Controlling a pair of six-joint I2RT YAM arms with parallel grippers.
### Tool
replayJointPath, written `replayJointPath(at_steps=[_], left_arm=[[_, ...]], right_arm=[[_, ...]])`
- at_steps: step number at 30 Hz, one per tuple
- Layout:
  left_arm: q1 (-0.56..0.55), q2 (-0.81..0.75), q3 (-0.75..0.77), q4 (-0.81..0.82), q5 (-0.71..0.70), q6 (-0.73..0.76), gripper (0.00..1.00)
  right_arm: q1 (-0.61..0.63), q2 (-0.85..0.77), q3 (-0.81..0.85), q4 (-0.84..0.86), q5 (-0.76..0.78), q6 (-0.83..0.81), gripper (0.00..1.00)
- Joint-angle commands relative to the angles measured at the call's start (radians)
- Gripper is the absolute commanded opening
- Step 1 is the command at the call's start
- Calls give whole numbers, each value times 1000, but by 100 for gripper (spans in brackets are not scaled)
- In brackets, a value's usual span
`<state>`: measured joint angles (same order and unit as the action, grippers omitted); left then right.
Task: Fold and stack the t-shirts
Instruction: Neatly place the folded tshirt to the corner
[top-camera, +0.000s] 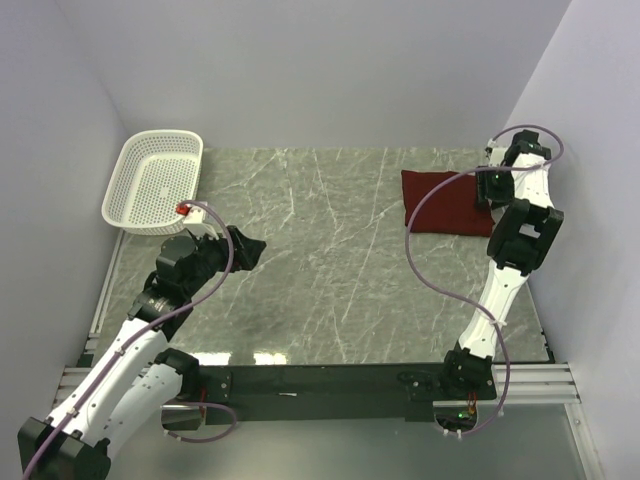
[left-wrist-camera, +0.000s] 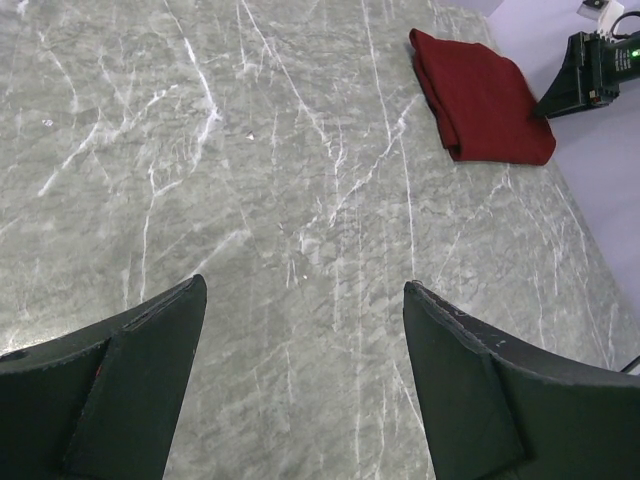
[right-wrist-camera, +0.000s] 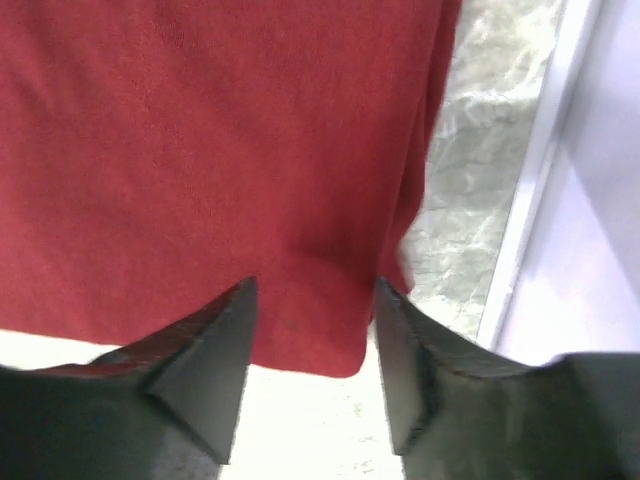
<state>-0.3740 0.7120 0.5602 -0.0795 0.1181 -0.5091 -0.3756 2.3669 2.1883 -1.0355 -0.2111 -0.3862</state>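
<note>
**Checking the elbow room around the folded maroon tee**

Biggest thing first: the marble table (top-camera: 330, 270) had a big bare stretch across its middle and near side, so plenty of room to move there. Pale walls (top-camera: 320, 70) closed it in at the left, back and right. The tight spots were the two far corners.

The white basket (top-camera: 155, 180) sat in the far-left corner, pretty much against the left wall. The left arm (top-camera: 130, 350) reached up just below it.

The t-shirt (top-camera: 445, 205) lay folded into a neat rectangle at the far right. It was flat on the marble, close to the right wall and well apart from the basket. In the right wrist view only a thin strip of marble showed between the shirt's right edge and the table's edge rail. Not much slack on that side.

The right arm (top-camera: 500, 290) stretched along the right wall, with the right gripper (right-wrist-camera: 315, 290) over the shirt's right end. Its jaws stood apart and let go. A corner of the red cloth showed in the gap between the fingers (right-wrist-camera: 215, 350), and I couldn't see either finger pinching it.

The left gripper (left-wrist-camera: 300, 285) hung over bare marble with its jaws spread wide, holding nothing. The shirt was far off toward the opposite corner.
</note>
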Motion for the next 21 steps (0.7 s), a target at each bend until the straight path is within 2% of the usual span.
replayJointPath(at_steps=[1, 9, 14, 16, 20, 21], left_arm=[[6, -5, 18, 23, 12, 14, 85], [6, 18, 53, 14, 3, 44, 86], [7, 29, 116, -37, -46, 69, 90], [9, 15, 135, -58, -76, 75, 96], [14, -16, 155, -89, -117, 92, 99], [15, -22, 165, -100, -148, 104, 99]], right_arm=[[3, -57, -28, 35, 64, 4, 60], [73, -256, -200, 141, 182, -46, 63], [145, -423, -412, 275, 208, -39, 65], [159, -504, -502, 299, 170, -14, 65], [179, -652, -691, 289, -116, -26, 67], [181, -723, -740, 290, -237, -34, 68]])
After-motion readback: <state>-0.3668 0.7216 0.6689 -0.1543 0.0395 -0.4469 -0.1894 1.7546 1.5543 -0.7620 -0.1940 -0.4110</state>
